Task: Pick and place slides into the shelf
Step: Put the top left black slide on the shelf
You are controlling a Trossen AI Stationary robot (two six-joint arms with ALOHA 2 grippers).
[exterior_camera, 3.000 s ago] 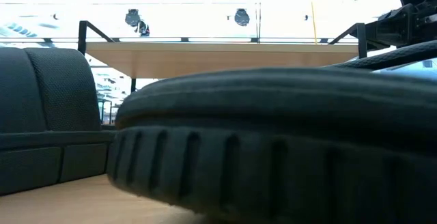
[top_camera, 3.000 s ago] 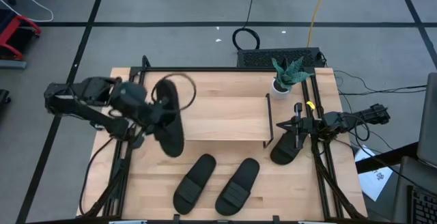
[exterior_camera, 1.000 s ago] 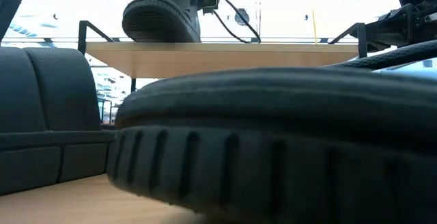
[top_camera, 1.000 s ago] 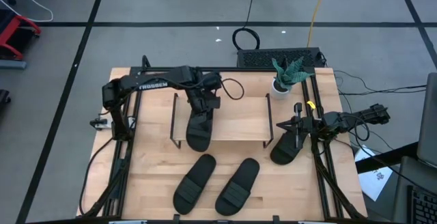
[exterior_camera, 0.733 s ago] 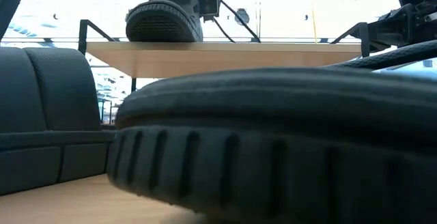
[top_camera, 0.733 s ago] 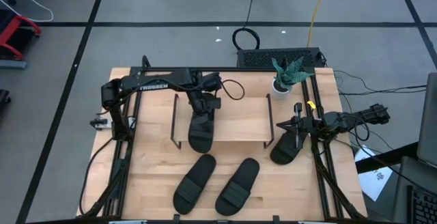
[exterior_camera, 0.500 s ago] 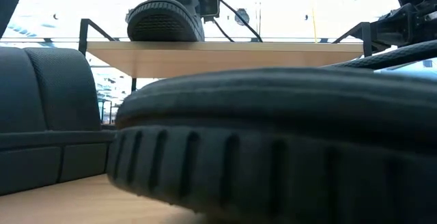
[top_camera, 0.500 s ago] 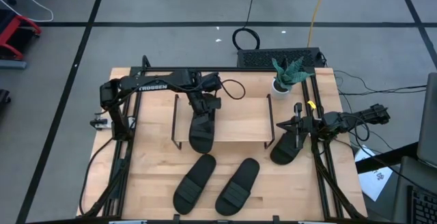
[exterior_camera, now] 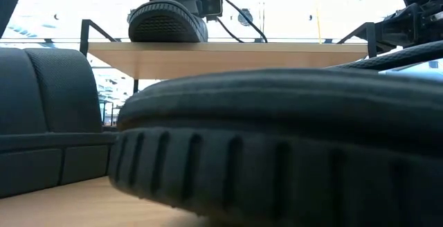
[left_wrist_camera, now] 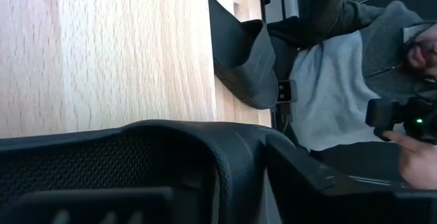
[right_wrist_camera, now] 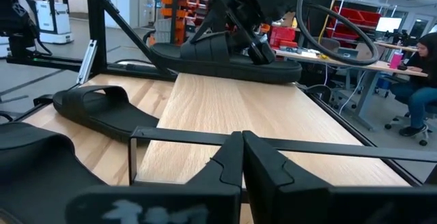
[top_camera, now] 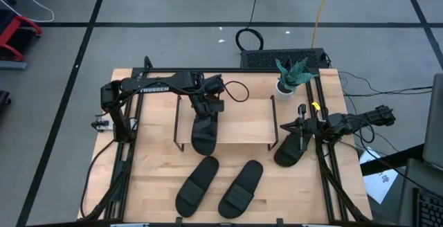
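Observation:
One black slide [top_camera: 203,131] lies sole-down on the left part of the shelf's wood top [top_camera: 242,120], its near end past the board's front edge. My left gripper [top_camera: 206,108] stands at its far half, open, with the strap [left_wrist_camera: 205,156] between its fingers. Two slides [top_camera: 197,184] [top_camera: 241,187] lie flat on the table in front of the shelf. Another slide [top_camera: 289,152] lies at the shelf's right end, beside my shut right gripper [top_camera: 302,133]. In the low view a near slide [exterior_camera: 277,151] fills the picture below the shelf board [exterior_camera: 242,50]. My left gripper has its fingers on either side of the slide's strap edge [left_wrist_camera: 232,162], coming slanting down from the table's far side. I cannot tell whether either finger [left_wrist_camera: 307,179] touches it. The slide lies flat on the shelf top.
A potted plant [top_camera: 291,75] stands at the table's far right. The shelf's dark metal legs [top_camera: 271,120] rise at both ends. A seated person in a grey top [left_wrist_camera: 341,80] is at the table's near side. The right part of the shelf top is bare.
My left gripper has come well down over the shelf with the slide. The slide hung tipped above the board with its ribbed sole showing. It now lies flat on the shelf top, and my left gripper is opening.

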